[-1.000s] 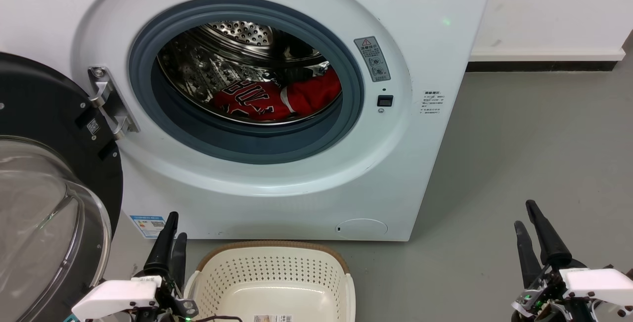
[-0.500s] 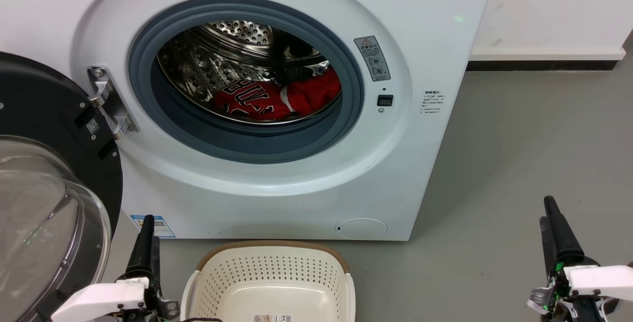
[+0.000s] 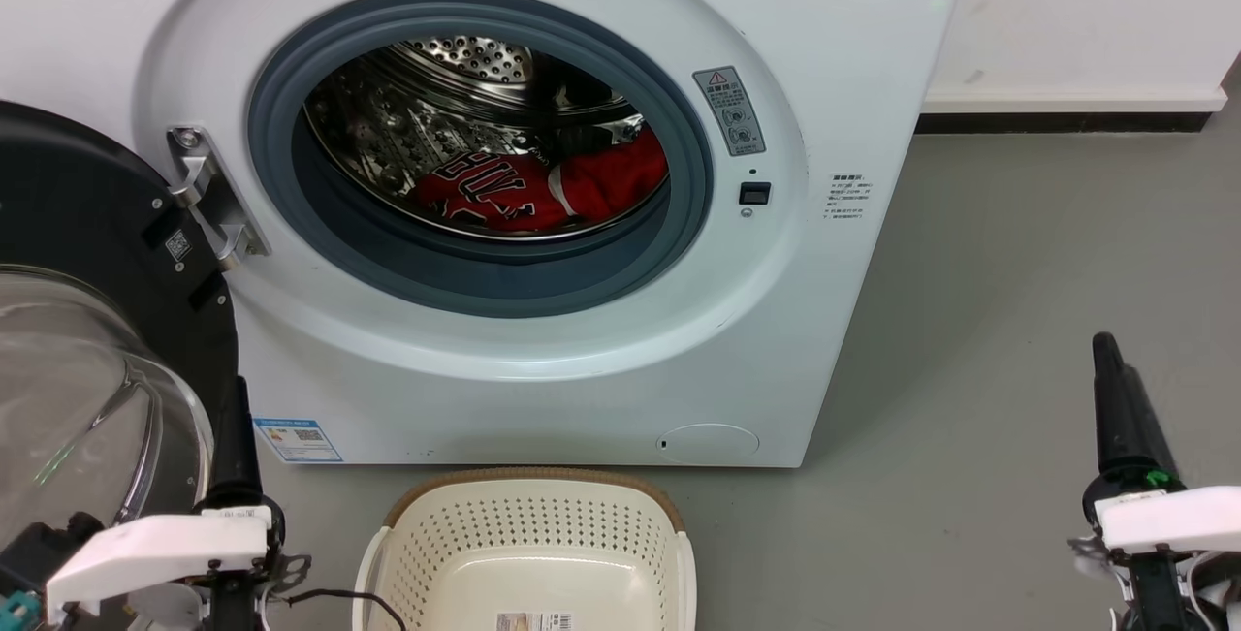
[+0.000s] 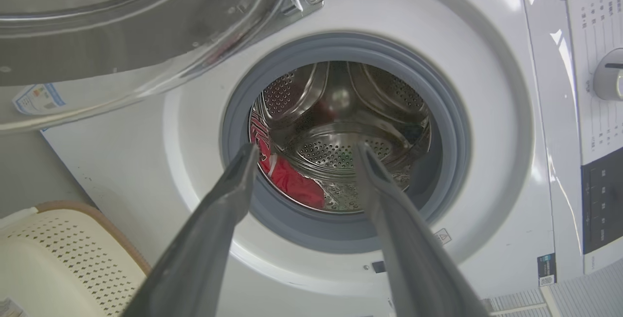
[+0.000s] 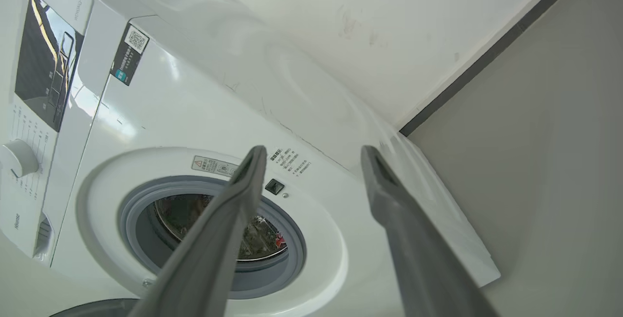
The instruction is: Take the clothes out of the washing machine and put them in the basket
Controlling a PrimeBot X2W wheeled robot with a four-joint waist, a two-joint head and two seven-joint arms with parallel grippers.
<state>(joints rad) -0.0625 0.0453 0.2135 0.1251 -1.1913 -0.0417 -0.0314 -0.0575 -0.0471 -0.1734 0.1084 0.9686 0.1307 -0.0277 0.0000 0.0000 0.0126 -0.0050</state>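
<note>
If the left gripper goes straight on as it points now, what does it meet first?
The left gripper aims through the open porthole: likely the steel drum first, the red jersey just beside that line; depth unclear.

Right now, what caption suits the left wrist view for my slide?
Open left gripper faces the washing machine, red jersey inside, cream basket nearby.

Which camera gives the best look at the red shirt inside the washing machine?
The head view: the red shirt lies in the drum with lettering and striped trim visible. The left wrist view catches one red fold of the shirt; the right wrist view, a tiny red patch.
</note>
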